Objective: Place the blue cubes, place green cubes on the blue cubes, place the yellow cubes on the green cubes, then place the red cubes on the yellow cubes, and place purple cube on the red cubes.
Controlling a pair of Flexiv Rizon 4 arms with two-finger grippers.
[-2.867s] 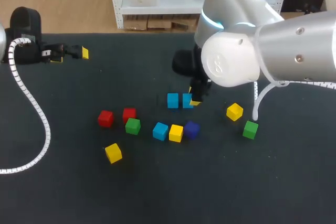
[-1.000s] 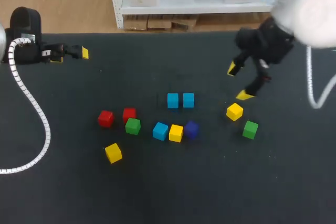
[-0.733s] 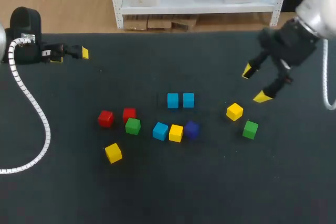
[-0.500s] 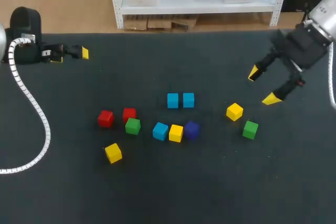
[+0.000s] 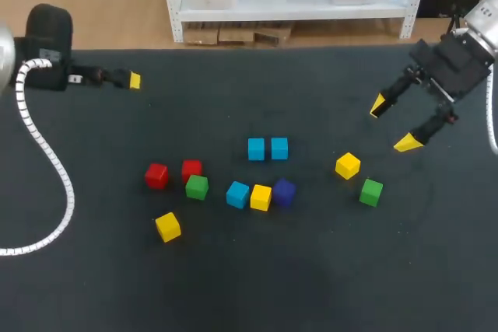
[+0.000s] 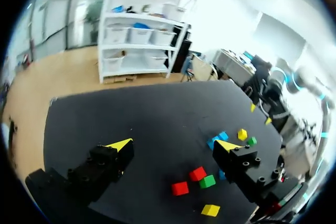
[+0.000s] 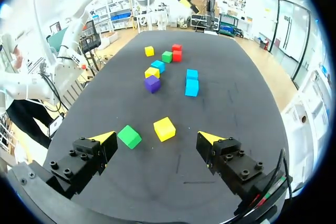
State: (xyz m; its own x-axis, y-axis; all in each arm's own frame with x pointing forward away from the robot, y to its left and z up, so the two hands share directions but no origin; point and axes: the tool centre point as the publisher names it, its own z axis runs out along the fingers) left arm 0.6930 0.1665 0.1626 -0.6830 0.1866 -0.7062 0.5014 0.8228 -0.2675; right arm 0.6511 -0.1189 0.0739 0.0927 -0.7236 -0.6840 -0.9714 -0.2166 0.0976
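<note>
Two blue cubes sit side by side mid-table. In front of them lie a third blue cube, a yellow cube and the purple cube in a row. Two red cubes, a green cube and a yellow cube lie to the left. My right gripper hangs open and empty, right of a yellow cube and a green cube. My left gripper is open and empty at the far left, well away from the cubes.
The left arm's white cable loops over the table's left side. The cubes ahead of the left gripper include a red one and a green one. The dark table has bare room along its front.
My right gripper has swung from beside the blue pair out to the right, opening wide. My left gripper has shifted slightly to the right. The cubes have not moved.
</note>
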